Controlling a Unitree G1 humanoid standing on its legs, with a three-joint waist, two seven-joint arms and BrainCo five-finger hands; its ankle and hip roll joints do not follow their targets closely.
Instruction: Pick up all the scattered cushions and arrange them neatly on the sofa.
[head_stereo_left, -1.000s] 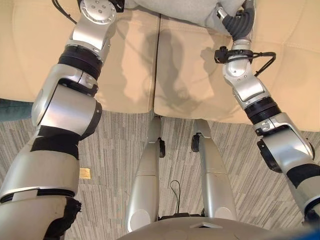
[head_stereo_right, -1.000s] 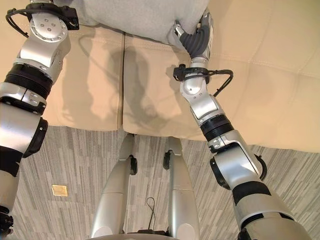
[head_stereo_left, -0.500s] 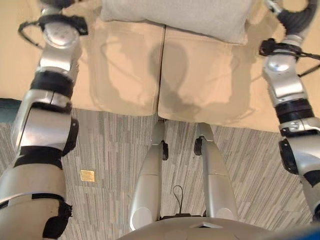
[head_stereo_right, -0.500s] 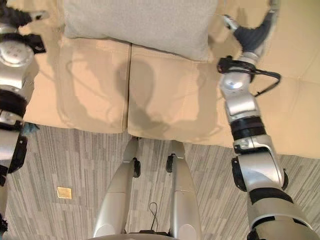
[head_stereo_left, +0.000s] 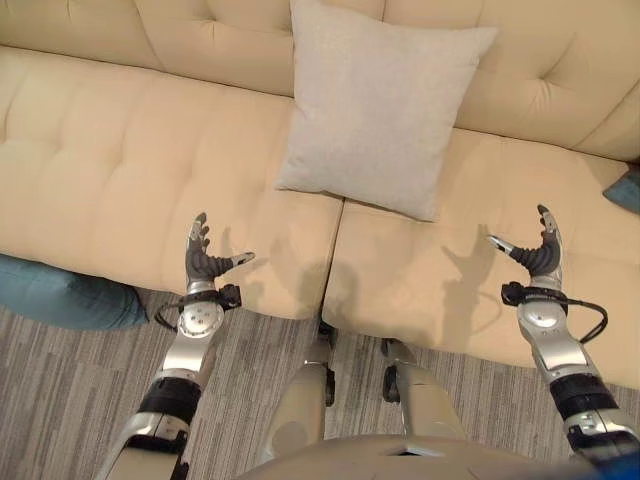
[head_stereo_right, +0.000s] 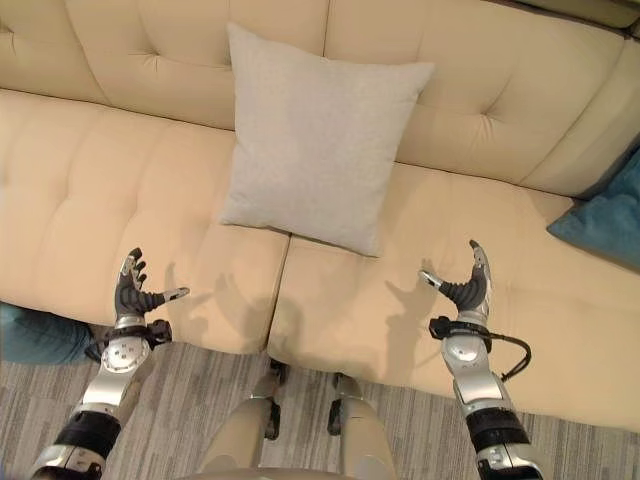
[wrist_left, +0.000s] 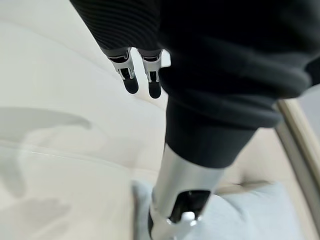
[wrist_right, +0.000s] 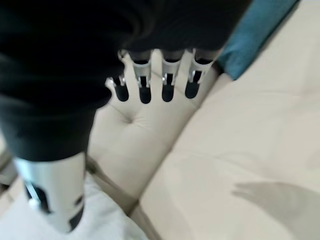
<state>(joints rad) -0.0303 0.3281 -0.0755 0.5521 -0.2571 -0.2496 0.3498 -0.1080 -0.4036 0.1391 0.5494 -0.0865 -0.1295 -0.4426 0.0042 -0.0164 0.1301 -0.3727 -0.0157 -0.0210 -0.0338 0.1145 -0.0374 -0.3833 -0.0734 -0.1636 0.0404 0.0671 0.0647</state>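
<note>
Grey cushion (head_stereo_right: 315, 135) stands propped against the sofa (head_stereo_right: 120, 180) backrest, centred over the seam between the two seat pads, its lower edge resting on the seat, slightly tilted. No hand touches it.

Left hand (head_stereo_left: 203, 262) hovers over the front edge of the seat, well left of and below the cushion, fingers straight and spread, thumb out to the side, holding nothing. Its wrist view shows dark fingertips (wrist_left: 131, 85) extended above the bare cream seat, with a grey cushion corner past the thumb.

Right hand (head_stereo_right: 468, 288) hovers over the seat pad right of the seam, well apart from the grey cushion, fingers straight and wide, thumb apart, empty. Its wrist view shows the fingertips (wrist_right: 144, 93) in a row pointing toward the backrest.

Blue cushion (head_stereo_right: 605, 215) lies at the far right of the sofa, against the backrest corner, well right of the grey cushion. Another blue cushion (head_stereo_left: 60, 297) sits on the carpet (head_stereo_left: 80, 400) at the sofa's front left, partly under the seat edge.
</note>
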